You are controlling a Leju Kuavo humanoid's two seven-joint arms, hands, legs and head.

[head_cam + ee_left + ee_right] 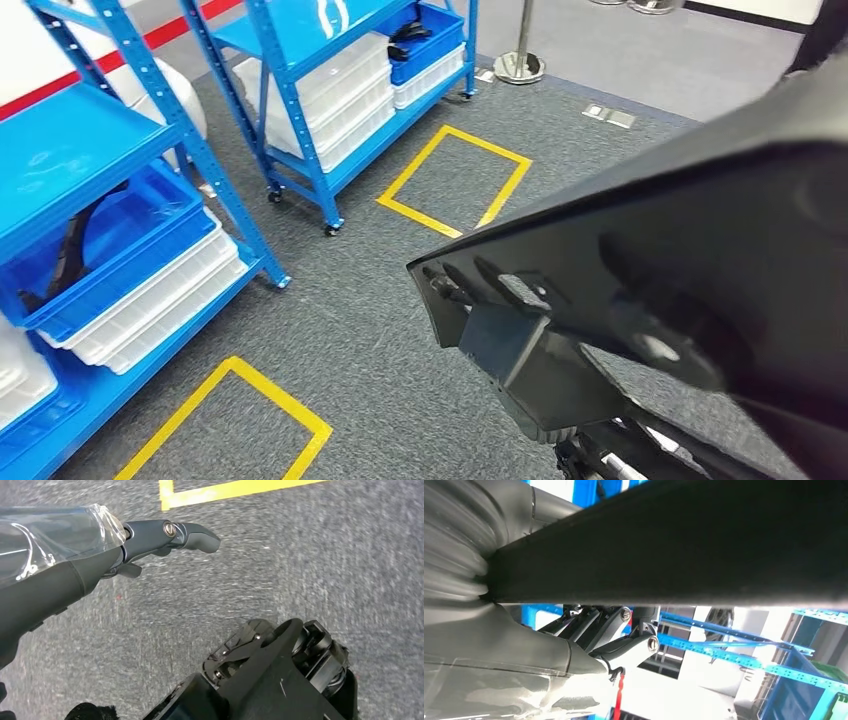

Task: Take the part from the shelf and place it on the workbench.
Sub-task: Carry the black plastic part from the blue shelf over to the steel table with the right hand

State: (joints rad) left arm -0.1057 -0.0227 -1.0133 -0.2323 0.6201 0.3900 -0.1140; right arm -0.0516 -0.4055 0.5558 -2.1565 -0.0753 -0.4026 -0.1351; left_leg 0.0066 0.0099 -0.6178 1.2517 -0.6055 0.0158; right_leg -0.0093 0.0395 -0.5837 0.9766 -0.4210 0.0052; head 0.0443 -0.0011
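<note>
— What's that big black thing up close?

— The part [690,250], a long dark panel, off the blue shelves [110,170] and carried over the grey carpet [330,330].

— Who's holding it?

— The right hand [574,650], fingers wrapped under it.

— And the left hand [150,540]?

— Hanging over the floor, fingers out, holding nothing.

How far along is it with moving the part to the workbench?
Picked: the large black moulded plastic part is off the blue metal shelves, carried over grey carpet. In hand: the right hand holds it; the left hand hangs free. Left: reaching a workbench and setting it down.
</note>
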